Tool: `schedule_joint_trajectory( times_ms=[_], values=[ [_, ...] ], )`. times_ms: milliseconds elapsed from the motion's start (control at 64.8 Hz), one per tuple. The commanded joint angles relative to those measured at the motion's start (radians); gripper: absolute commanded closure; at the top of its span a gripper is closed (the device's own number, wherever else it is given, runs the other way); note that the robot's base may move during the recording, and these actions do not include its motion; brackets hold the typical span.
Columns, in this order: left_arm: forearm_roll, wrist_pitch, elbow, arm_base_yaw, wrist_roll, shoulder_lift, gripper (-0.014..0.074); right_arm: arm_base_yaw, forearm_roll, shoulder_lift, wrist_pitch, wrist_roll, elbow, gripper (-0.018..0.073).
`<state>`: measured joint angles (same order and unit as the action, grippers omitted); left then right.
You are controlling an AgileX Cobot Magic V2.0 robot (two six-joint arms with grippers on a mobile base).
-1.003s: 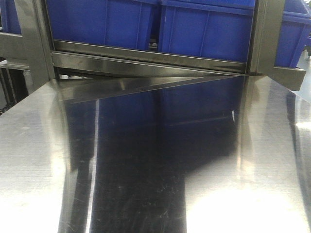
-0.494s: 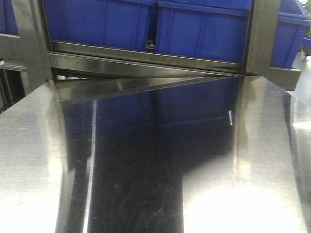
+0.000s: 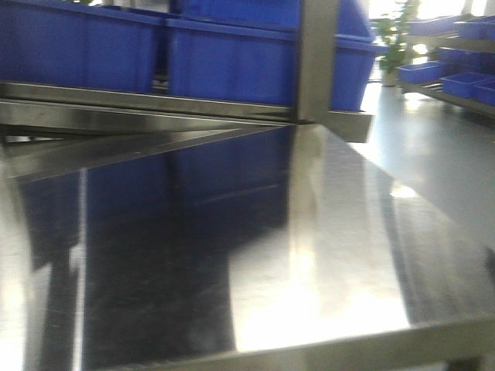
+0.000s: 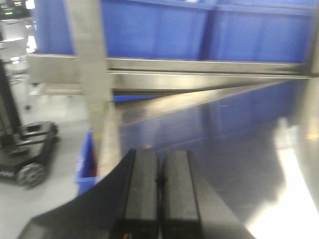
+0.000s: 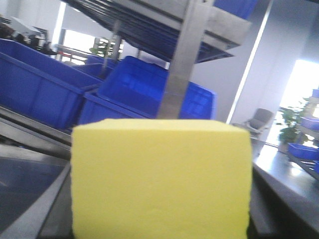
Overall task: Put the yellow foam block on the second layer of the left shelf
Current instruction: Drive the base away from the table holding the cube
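Front view swung over last second: shelf post [image 3: 317, 62] and blue bins [image 3: 232, 58] slid left, open floor [image 3: 433, 147] now showing at right. Guessing base is repositioning, no placing yet. Meanwhile yellow foam block [image 5: 160, 179] fills right wrist view, up off steel tabletop [image 3: 332, 255], not on any shelf. Fingers of right gripper hidden, but pretty sure it's clamped on block. Over on left gripper [image 4: 159, 184], pads pressed together, nothing between, hovering over tabletop.
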<state>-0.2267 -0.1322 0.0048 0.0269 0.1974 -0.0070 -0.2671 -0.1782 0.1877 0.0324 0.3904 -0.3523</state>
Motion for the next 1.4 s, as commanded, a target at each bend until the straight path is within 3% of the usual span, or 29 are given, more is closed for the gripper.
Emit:
schedule_joint_trajectory(
  times_ms=[0,1389],
  values=[
    [0.003,0.085,0.026,0.000,0.004,-0.014,0.0460,0.006,-0.005,0.011,-0.089,0.007,-0.028,0.0284],
    [0.003,0.085,0.026,0.000,0.004,-0.014,0.0460,0.006,-0.005,0.013,-0.089,0.007,-0.028,0.0284]
  ],
)
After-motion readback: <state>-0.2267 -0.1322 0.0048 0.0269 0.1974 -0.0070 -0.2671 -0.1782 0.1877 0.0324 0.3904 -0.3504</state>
